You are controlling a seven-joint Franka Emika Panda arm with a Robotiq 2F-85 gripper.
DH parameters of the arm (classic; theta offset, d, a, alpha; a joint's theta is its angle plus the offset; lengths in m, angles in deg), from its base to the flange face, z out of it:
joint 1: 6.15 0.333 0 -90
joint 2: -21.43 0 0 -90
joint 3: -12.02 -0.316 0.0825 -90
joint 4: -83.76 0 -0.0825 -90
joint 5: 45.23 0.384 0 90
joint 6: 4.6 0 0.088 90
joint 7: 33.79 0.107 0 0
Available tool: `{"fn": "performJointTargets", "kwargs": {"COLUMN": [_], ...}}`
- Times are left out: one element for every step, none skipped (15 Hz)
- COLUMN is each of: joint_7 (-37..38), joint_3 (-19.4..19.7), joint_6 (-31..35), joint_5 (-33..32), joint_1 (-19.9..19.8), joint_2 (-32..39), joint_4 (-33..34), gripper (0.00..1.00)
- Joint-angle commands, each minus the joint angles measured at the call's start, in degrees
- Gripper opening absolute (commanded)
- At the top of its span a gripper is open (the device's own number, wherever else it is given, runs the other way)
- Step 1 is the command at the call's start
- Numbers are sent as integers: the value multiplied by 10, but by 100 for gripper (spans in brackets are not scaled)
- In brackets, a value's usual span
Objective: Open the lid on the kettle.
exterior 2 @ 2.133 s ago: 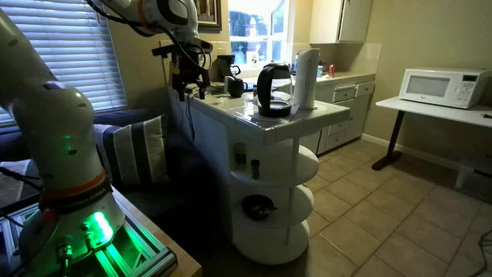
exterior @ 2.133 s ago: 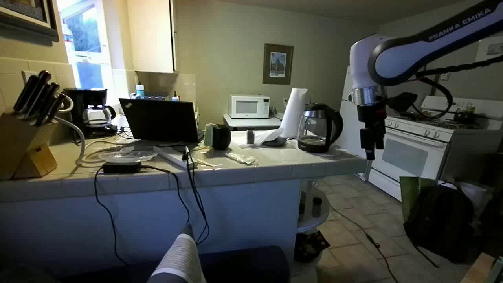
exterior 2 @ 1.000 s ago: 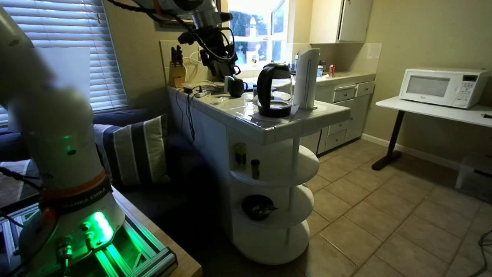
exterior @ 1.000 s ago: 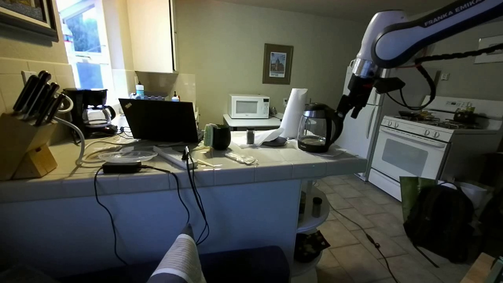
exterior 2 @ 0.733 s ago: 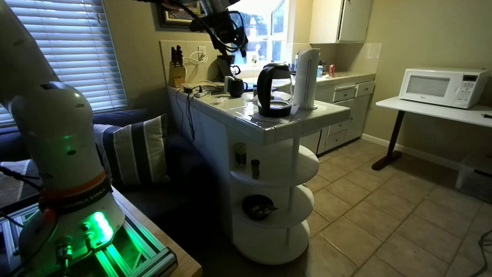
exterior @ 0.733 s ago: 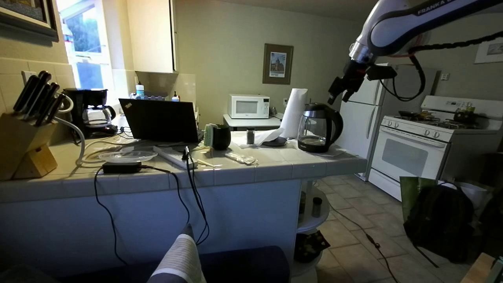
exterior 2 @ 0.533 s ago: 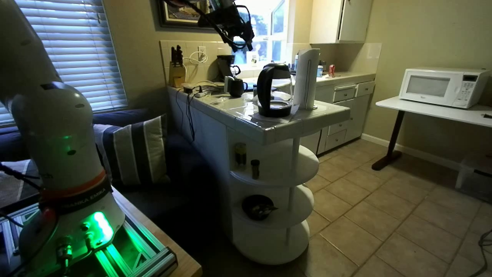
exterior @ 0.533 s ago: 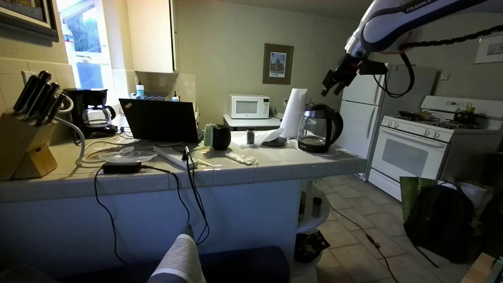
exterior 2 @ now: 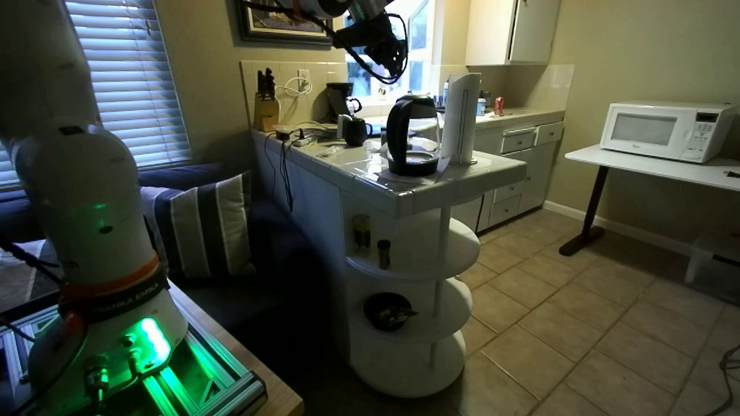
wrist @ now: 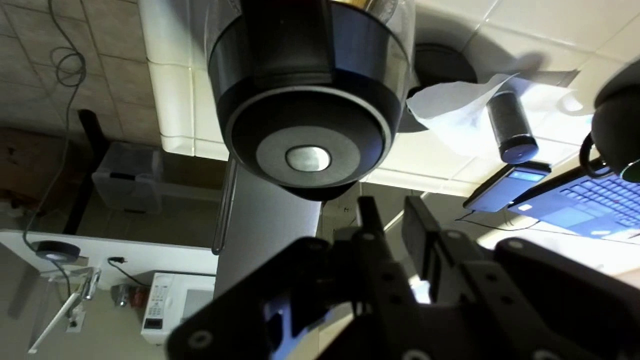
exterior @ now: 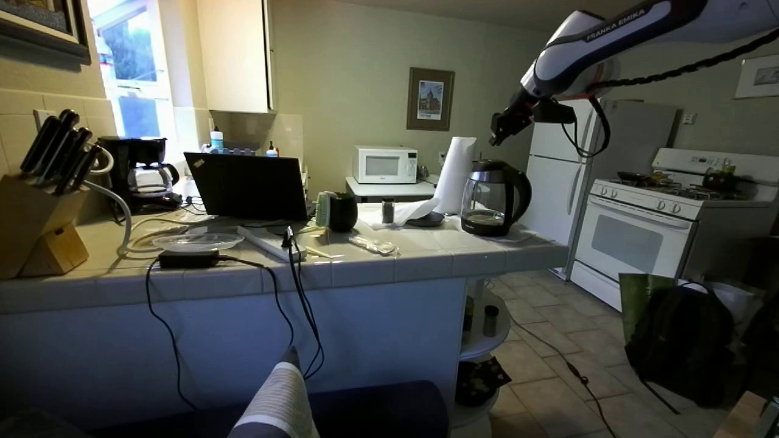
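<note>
The kettle (exterior: 484,226), glass with a black base, stands upright on the counter; its black handle (exterior 2: 398,130) shows in both exterior views. From above, the wrist view shows the round dark lid (wrist: 310,117) lying flat on top, with a silver button (wrist: 308,158) at its centre. My gripper (exterior: 496,131) hangs tilted in the air above the kettle, touching nothing. In the wrist view the gripper (wrist: 391,202) appears just past the spout (wrist: 320,193). A narrow gap with nothing in it parts its fingers (wrist: 370,212), so it is partly open.
A white paper towel roll (exterior: 456,176) stands close beside the kettle. A dark mug (exterior: 342,213), a small jar (exterior: 387,211) and a laptop (exterior: 249,185) share the counter (exterior: 420,261). The counter's end edge (exterior 2: 462,188) is near the kettle.
The gripper has risen and swung from beside the counter to above the kettle, tilting on the way. Its fingers have drawn closer together. The kettle has not moved.
</note>
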Motion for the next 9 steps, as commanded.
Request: {"fn": "performJointTargets", "kwargs": {"joint_7": [-20, -19, -20, -18, -17, -14, -14, -14, -15], "joint_3": [-1, -1, -2, -2, -2, -1, -2, -2, -2], "joint_6": [26, 34, 39, 45, 53, 61, 67, 72, 76], "joint_5": [26, 22, 22, 21, 21, 14, 18, 17, 17], "joint_1": [-11, -14, -16, -18, -20, -23, -24, -26, -28], "joint_2": [40, 45, 51, 54, 58, 61, 64, 67, 69], "joint_4": [26, 26, 28, 26, 25, 22, 21, 20, 19], "gripper": [0, 0, 0, 0, 0, 0, 0, 0, 0]}}
